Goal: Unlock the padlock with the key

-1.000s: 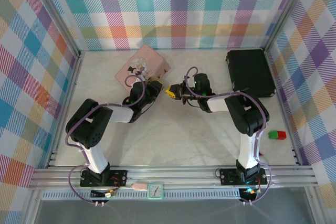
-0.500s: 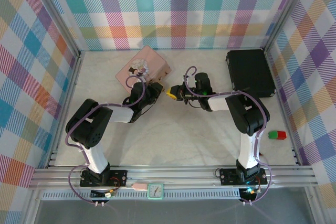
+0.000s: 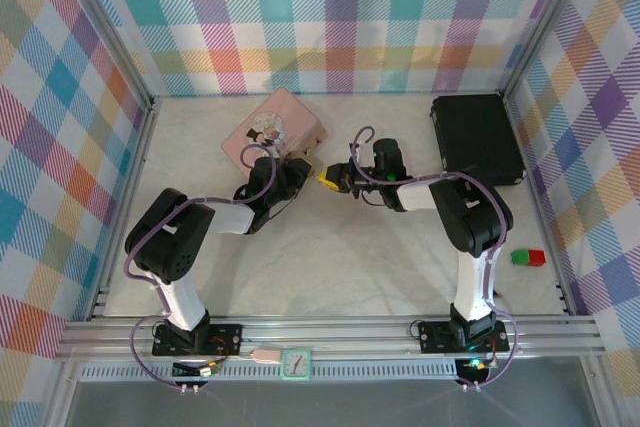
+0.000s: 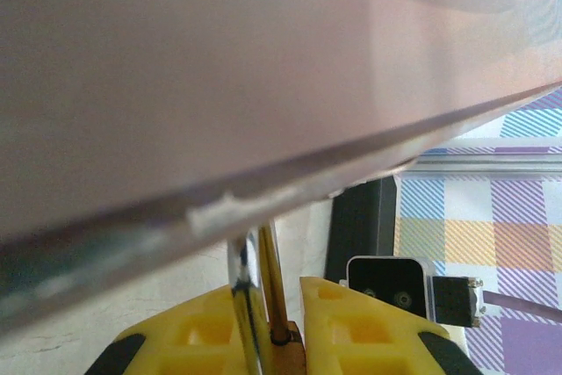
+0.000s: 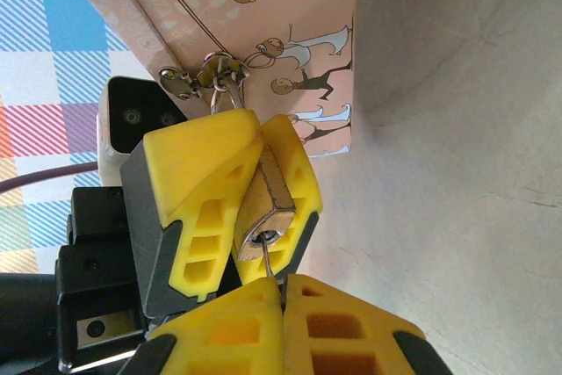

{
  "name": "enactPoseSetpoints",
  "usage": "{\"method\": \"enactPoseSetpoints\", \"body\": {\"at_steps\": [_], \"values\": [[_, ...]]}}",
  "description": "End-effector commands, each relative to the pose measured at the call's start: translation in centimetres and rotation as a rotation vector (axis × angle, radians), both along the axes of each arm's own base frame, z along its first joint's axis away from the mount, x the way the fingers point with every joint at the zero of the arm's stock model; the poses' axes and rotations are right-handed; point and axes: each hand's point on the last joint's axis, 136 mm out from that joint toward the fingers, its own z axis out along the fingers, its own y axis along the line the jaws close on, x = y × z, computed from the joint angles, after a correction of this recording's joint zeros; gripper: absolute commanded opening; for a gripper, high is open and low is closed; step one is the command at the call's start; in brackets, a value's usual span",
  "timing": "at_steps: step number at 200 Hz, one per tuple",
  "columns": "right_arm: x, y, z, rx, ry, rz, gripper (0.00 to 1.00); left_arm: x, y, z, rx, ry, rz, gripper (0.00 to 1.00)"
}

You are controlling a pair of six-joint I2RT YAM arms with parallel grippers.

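The tiny brass padlock hangs by its silvery shackle from the hasp of the pink picture tin. My left gripper is shut on the padlock body, its yellow fingers on either side. My right gripper is shut on the key; its thin shaft runs into the keyhole at the padlock's bottom. From above, the left gripper and right gripper meet tip to tip just right of the tin.
A black case lies at the back right, also visible past the left fingers as the black case. A red and green block sits near the right wall. A small clock rests on the front rail.
The right wrist has edged slightly back and right, and the tin has shifted a little. Both grips are unchanged.
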Motion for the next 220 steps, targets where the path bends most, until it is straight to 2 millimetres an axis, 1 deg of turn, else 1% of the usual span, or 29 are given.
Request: {"method": "enactPoseSetpoints", "body": {"at_steps": [1,31,46,54,79,97,134,152,169,196,220], "values": [[0.9,0.5,1.4,0.017,-0.117,-0.001,0.00,-2.7,-4.6,5.1,-0.116,-0.087,-0.203,0.00],[0.6,-0.3,-0.3,-0.012,-0.041,-0.027,0.00,-2.1,-2.9,3.3,-0.028,-0.041,-0.118,0.00],[0.3,-0.5,-1.4,-0.016,-0.019,-0.030,0.00,-1.4,-2.4,2.9,-0.023,-0.044,-0.074,0.00],[0.1,-0.6,-1.9,-0.011,-0.006,-0.033,0.00,-1.0,-2.3,3.1,-0.038,-0.054,-0.058,0.00],[-0.2,-0.7,-2.4,0.015,0.007,-0.034,0.00,0.1,-3.2,3.7,-0.103,-0.073,-0.062,0.00],[-0.4,-0.9,-2.8,0.009,0.018,-0.037,0.00,0.6,-3.5,3.9,-0.114,-0.075,-0.063,0.00],[-1.0,-2.0,-3.7,0.002,0.058,-0.061,0.00,1.2,-2.1,4.3,-0.060,-0.103,-0.011,0.00],[-1.2,-2.5,-3.7,0.013,0.069,-0.074,0.00,1.4,-1.5,4.1,-0.044,-0.102,0.010,0.00],[-1.4,-2.7,-3.5,0.020,0.071,-0.076,0.00,1.6,-1.5,4.0,-0.043,-0.102,0.010,0.00],[-1.6,-2.7,-2.7,0.030,0.057,-0.074,0.00,1.5,-1.8,3.6,-0.043,-0.095,-0.005,0.00],[-1.3,-2.8,-1.8,0.042,0.039,-0.080,0.00,1.2,-2.0,3.7,-0.051,-0.095,-0.024,0.00]]}}
